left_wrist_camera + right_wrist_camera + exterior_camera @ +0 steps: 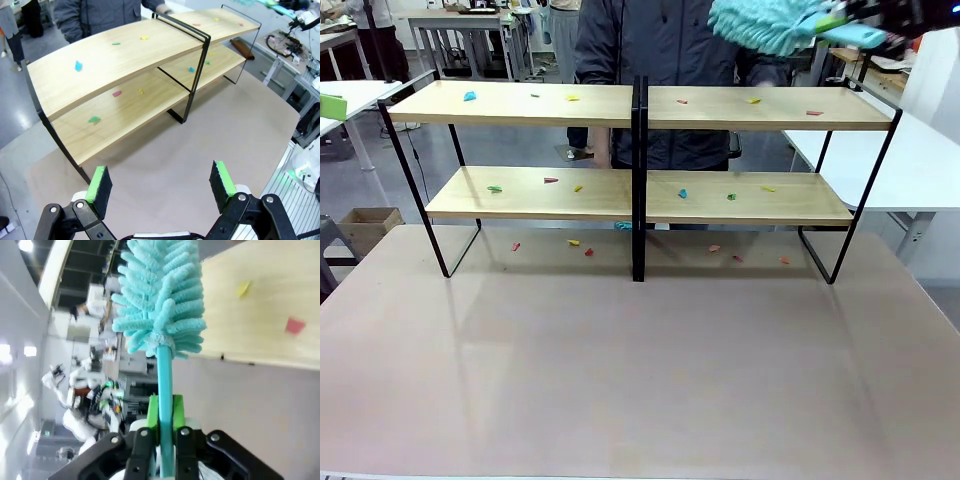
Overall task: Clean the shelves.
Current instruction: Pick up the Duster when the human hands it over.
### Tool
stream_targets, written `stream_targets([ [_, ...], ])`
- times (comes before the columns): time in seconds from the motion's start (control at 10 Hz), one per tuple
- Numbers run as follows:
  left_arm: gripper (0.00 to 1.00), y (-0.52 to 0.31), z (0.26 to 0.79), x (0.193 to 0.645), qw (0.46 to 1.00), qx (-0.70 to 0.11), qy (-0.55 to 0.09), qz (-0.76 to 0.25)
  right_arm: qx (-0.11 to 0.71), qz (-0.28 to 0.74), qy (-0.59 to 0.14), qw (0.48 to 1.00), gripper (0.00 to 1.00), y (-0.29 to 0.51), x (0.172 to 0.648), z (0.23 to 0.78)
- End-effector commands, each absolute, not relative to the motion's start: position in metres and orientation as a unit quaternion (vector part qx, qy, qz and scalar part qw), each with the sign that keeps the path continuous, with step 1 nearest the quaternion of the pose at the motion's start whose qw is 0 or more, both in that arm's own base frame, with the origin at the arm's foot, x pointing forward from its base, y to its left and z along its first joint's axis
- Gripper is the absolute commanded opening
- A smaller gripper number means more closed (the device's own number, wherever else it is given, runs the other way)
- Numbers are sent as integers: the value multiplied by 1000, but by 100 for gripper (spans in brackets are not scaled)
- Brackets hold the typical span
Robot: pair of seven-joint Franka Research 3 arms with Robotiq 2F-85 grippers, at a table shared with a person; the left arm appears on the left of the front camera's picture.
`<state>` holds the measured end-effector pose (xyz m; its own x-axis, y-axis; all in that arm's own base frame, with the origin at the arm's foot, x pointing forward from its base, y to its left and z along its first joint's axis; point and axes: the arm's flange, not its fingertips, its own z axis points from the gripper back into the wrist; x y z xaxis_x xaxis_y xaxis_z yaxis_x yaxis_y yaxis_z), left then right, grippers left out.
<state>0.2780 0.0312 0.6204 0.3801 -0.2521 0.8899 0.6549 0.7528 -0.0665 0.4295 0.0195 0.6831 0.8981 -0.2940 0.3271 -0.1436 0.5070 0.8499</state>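
The wide two-tier wooden shelves in a thin black frame [510, 105] are set across the beige tabletop [620, 380], both boards littered with small coloured scraps [469, 96]; cleaning is judged hardly begun. A fluffy turquoise duster [162, 300] is pinched by the right gripper [165, 407] above the top board; the left gripper [161, 182] is spread, empty.

The shelves [520, 104] have two tiers, each bearing six coloured scraps [470, 96], with at least six more on the tabletop [640, 380] beneath. There is one teal duster [765, 25] and several people [660, 50].
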Motion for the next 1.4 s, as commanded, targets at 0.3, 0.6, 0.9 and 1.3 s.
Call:
stream_targets([
  [0.3,100,31,620,279,802,-214,-481,-283,528,132,-84,835,0,-102,257,734],
  [0.6,100,31,620,279,802,-214,-481,-283,484,166,-10,859,0,-157,208,708],
  [0.9,100,31,620,279,802,-214,-481,-283,422,177,27,889,0,-171,202,670],
  [1.3,100,31,620,279,802,-214,-481,-283,443,155,25,883,10,-167,205,668],
])
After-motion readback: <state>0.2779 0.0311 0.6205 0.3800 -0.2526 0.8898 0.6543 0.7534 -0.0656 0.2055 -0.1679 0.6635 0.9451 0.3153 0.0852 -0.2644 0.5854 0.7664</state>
